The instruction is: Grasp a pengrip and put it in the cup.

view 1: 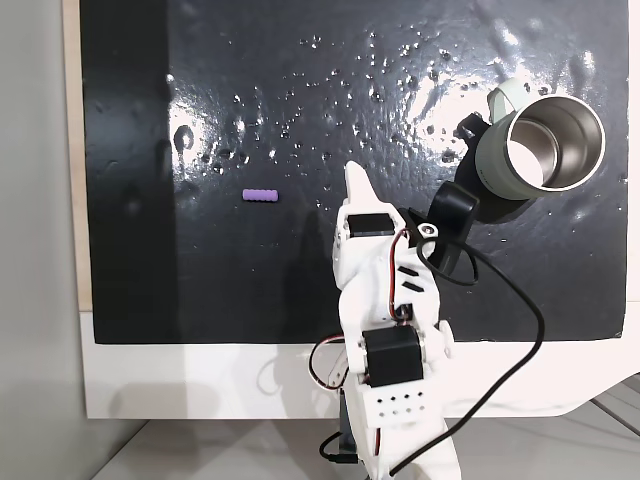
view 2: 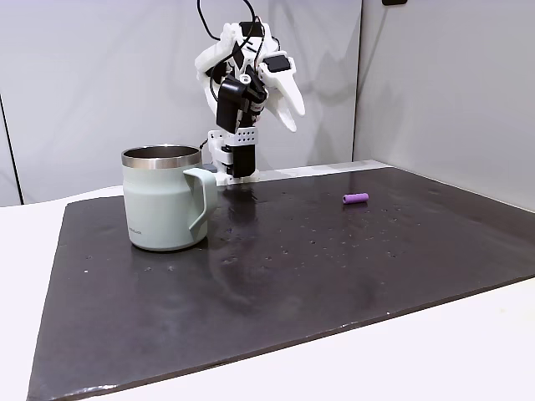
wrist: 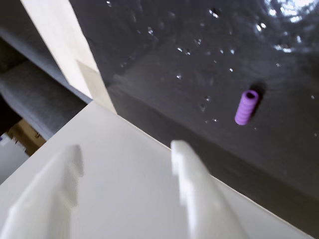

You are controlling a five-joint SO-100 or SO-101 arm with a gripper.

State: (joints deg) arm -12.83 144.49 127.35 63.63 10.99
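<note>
The pincer (view 2: 288, 104) is raised high above the table (view 2: 468, 351), near the arm's base, and it holds nothing. In the wrist view its two white fingers (wrist: 199, 189) stand apart with a clear gap between them, so it is partly open; how wide exactly I cannot tell.

The pengrip (view 1: 260, 195) lies on its side on the black mat (view 1: 250, 280), well apart from the pincer. In the fixed view from above it is to the left of the pincer tip (view 1: 355, 180) and nearly level with it. In the wrist view the pengrip (wrist: 246, 107) is ahead of the fingers and to the right, with nothing touching it. In the side fixed view the pengrip (view 2: 355, 198) is lower than the pincer and to its right.

The cup (view 1: 545, 145) stands upright on the mat on the other side of the pincer: to the right in the view from above, and to the left and below in the side view (view 2: 163, 200). Its handle (view 2: 203, 200) points toward the arm's side in that view. The steel inside of the cup looks empty.
</note>
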